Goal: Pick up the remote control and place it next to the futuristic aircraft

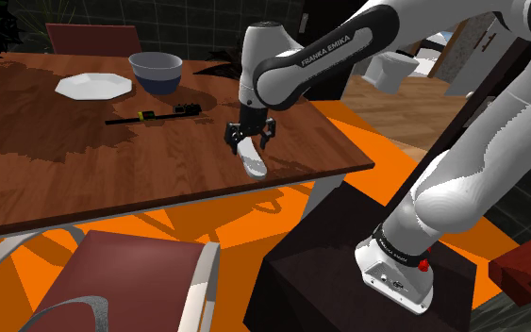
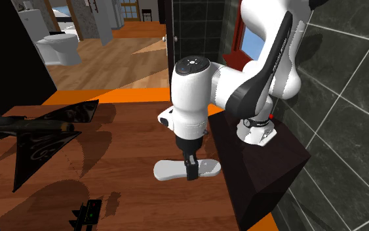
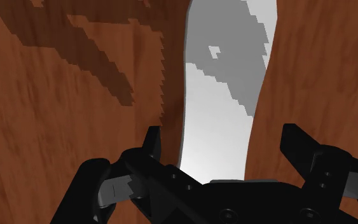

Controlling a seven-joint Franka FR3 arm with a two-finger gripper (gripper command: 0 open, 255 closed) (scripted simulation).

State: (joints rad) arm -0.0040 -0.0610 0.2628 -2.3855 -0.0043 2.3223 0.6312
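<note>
Wooden table (image 1: pixel 65 160) carries the white remote (image 1: pixel 254 166) near its edge, directly beneath the gripper (image 1: pixel 251 141). Its fingers stand open, straddling the remote's narrow width, and the long axis runs crosswise to the closing line. Nothing appears gripped. The aircraft (image 2: pixel 25 138) lies well apart.

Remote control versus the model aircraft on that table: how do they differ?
The remote control is plain white; the aircraft is black. The remote control is a slim rounded bar; the aircraft spreads angular wings. The remote control lies between the open fingers of the gripper, untouched; the aircraft sits apart. Both rest on the wooden table.
</note>
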